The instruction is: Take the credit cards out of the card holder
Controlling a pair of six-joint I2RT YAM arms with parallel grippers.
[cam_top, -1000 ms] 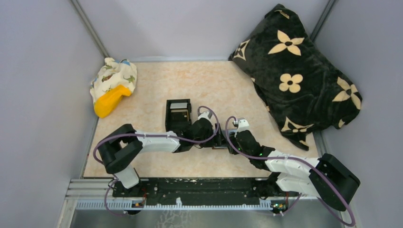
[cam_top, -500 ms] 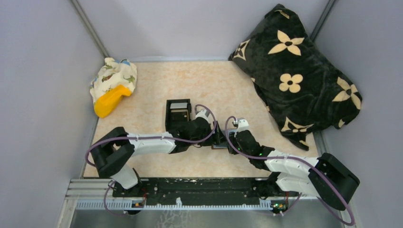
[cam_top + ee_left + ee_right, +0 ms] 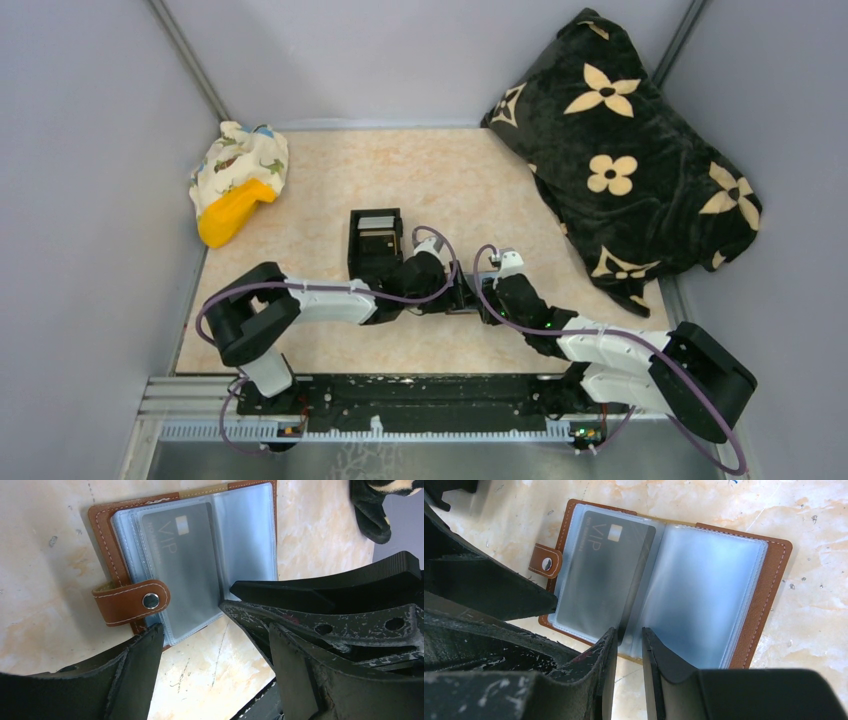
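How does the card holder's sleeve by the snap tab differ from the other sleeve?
The tab-side sleeve holds a VIP card; the other sleeve shows none. The first looks dark grey, the other pale blue-grey. Both are clear plastic in the open card holder.

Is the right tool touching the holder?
Touching. In the right wrist view, the right tool is nearly shut at the holder's near edge, and the edge of a clear sleeve runs into the narrow gap between its tips.
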